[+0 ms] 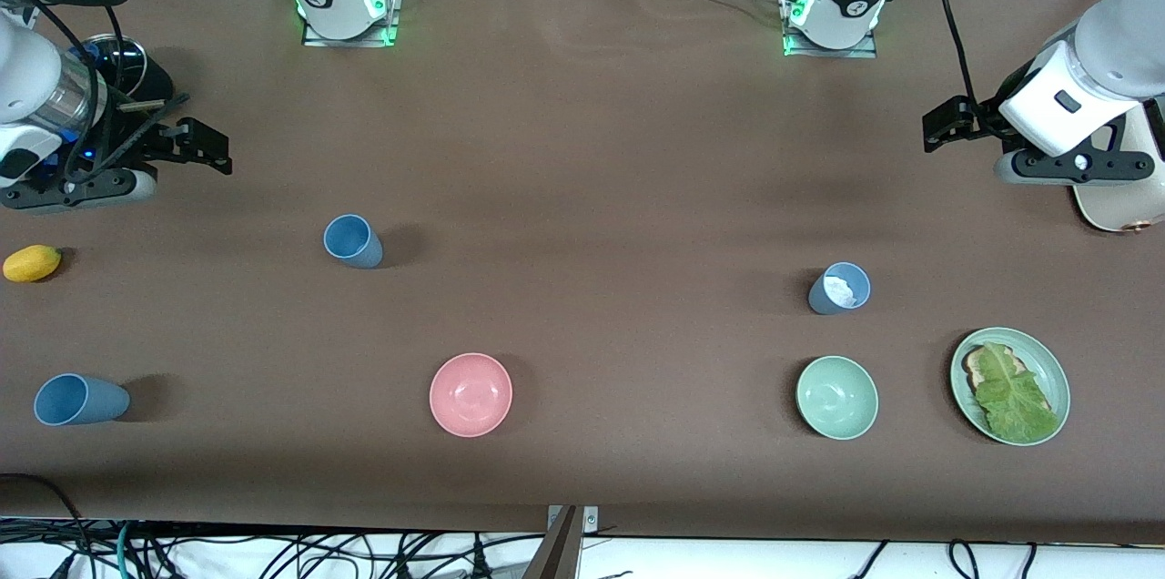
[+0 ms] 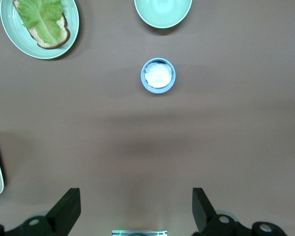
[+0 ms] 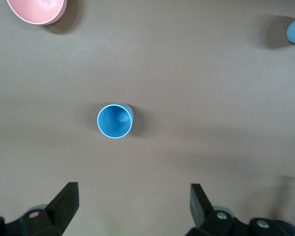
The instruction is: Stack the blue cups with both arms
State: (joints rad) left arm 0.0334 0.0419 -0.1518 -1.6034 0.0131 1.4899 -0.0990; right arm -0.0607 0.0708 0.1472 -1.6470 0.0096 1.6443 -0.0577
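Three blue cups are on the brown table. One [image 1: 353,241] stands upright and empty toward the right arm's end; it also shows in the right wrist view [image 3: 115,121]. A second [image 1: 80,400] is nearer the front camera, at that end's edge. The third [image 1: 839,289] stands toward the left arm's end with something white inside, and shows in the left wrist view [image 2: 158,75]. My right gripper [image 1: 205,147] [image 3: 133,191] is open and empty over bare table. My left gripper [image 1: 947,124] [image 2: 136,196] is open and empty over bare table.
A pink bowl [image 1: 471,394] and a green bowl [image 1: 836,397] sit near the front edge. A green plate [image 1: 1047,360] with bread and lettuce is beside the green bowl. A yellow fruit [image 1: 32,262] lies under the right arm. A white object [image 1: 1119,206] lies under the left arm.
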